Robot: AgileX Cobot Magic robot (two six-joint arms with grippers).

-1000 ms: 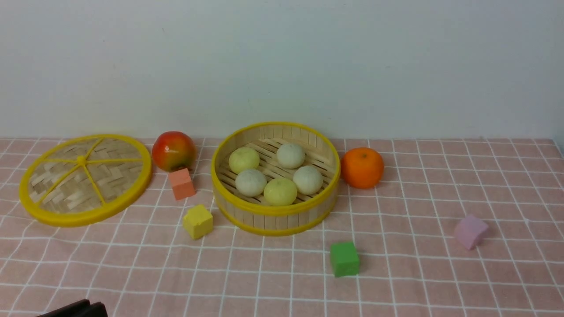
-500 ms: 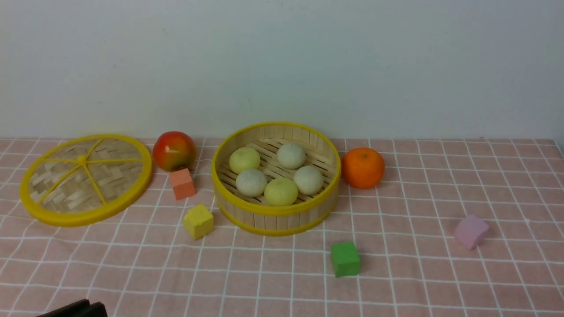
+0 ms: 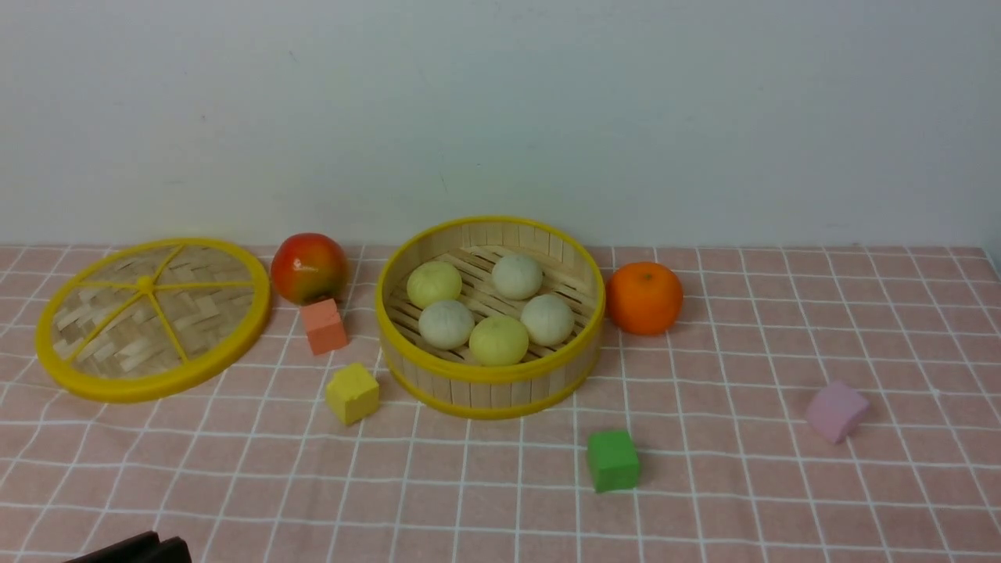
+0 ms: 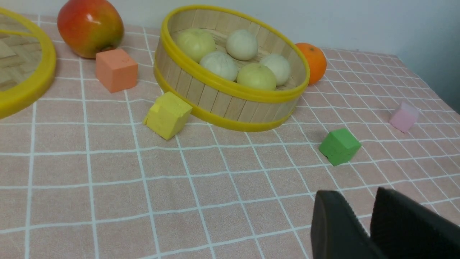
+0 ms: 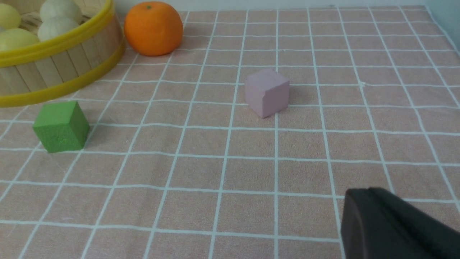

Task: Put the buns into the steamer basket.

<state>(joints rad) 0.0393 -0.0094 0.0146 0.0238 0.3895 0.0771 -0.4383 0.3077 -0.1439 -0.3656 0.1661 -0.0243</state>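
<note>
The steamer basket (image 3: pixel 485 374) stands mid-table with all five buns inside: two pale yellow (image 3: pixel 433 284) (image 3: pixel 498 339) and three off-white (image 3: pixel 517 275) (image 3: pixel 446 324) (image 3: pixel 547 319). It also shows in the left wrist view (image 4: pixel 215 100) and partly in the right wrist view (image 5: pixel 54 61). My left gripper (image 4: pixel 357 196) is raised at the near left, far from the basket, its jaws a little apart and empty; its edge shows in the front view (image 3: pixel 133 547). My right gripper (image 5: pixel 364 192) is shut and empty, near the front right, out of the front view.
The flat woven lid (image 3: pixel 148 317) lies far left, an apple (image 3: pixel 308 267) and an orange block (image 3: pixel 323 326) beside it. A yellow block (image 3: pixel 352 392) and a green block (image 3: pixel 612 460) sit before the basket. An orange (image 3: pixel 644 297) and a pink block (image 3: pixel 835 410) are right.
</note>
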